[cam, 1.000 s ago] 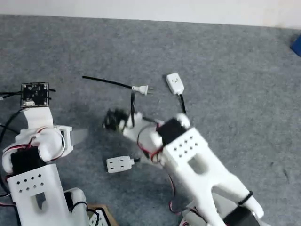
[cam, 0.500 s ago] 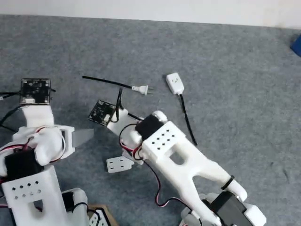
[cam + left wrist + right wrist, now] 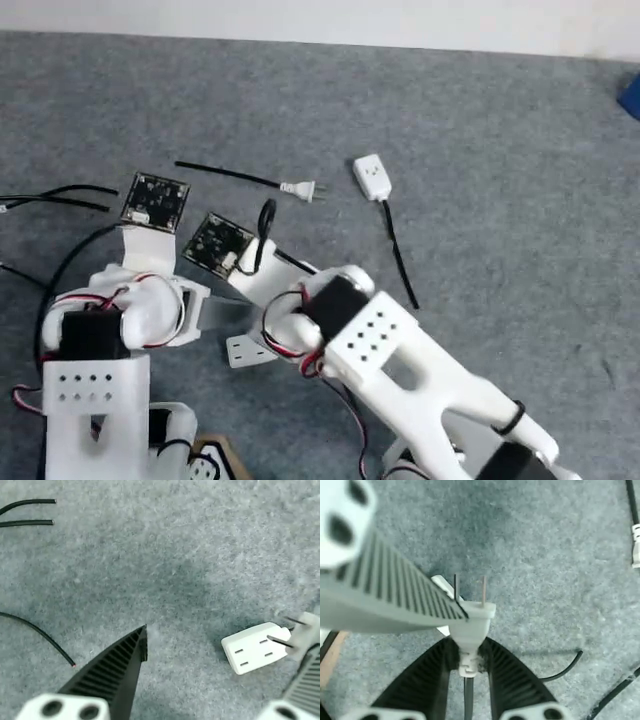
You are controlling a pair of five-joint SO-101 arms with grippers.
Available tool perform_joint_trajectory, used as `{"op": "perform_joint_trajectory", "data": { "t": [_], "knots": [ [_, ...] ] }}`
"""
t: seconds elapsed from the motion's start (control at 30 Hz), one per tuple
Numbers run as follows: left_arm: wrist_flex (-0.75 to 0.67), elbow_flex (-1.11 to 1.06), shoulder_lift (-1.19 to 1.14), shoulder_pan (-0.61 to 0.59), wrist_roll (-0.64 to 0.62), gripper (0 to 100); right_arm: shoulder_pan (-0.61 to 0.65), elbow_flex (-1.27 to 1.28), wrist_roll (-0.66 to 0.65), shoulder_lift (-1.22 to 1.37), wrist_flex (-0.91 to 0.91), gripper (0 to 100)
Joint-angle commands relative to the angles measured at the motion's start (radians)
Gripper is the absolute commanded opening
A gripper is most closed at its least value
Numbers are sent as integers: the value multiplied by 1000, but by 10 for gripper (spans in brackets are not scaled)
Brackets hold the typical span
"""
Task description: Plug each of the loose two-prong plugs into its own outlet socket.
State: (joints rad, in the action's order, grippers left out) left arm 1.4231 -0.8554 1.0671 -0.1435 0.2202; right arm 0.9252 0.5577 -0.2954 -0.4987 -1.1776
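My right gripper (image 3: 469, 655) is shut on a white two-prong plug (image 3: 470, 622), gripped at its base with the prongs pointing away from the wrist. Just beyond the prongs a corner of a white outlet socket (image 3: 439, 582) shows on the carpet. My left gripper (image 3: 225, 645) is open, and that socket (image 3: 252, 647) lies between its fingers with the held plug (image 3: 306, 634) at its far end. In the high view both arms meet over this socket (image 3: 243, 350). A second plug (image 3: 300, 188) on a black cord lies farther back, beside a second socket (image 3: 370, 175).
Grey carpet covers the table. Loose black wire ends (image 3: 30, 512) lie near the left arm. The second socket's cord (image 3: 398, 250) runs along the right arm. A ribbed finger (image 3: 395, 585) of the left gripper crosses the right wrist view.
The left arm has swung right, toward the near socket. The right arm has carried its plug left to the same socket.
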Motion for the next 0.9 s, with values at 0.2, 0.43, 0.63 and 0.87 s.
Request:
{"op": "perform_joint_trajectory", "data": {
  "t": [0.2, 0.43, 0.63, 0.87],
  "knots": [
    [-80, -51, 2, 13, -6, 439, 74, -4, 11, -51, -1, 7],
    [-112, -107, 2, 13, -5, 439, 30, -116, 3, -51, -82, 7],
    [-112, -108, 2, 15, -6, 439, 25, -249, -23, -45, -193, 7],
    [-133, -153, 2, 39, -2, 439, 25, -268, -28, -42, -222, 7]
  ]
}}
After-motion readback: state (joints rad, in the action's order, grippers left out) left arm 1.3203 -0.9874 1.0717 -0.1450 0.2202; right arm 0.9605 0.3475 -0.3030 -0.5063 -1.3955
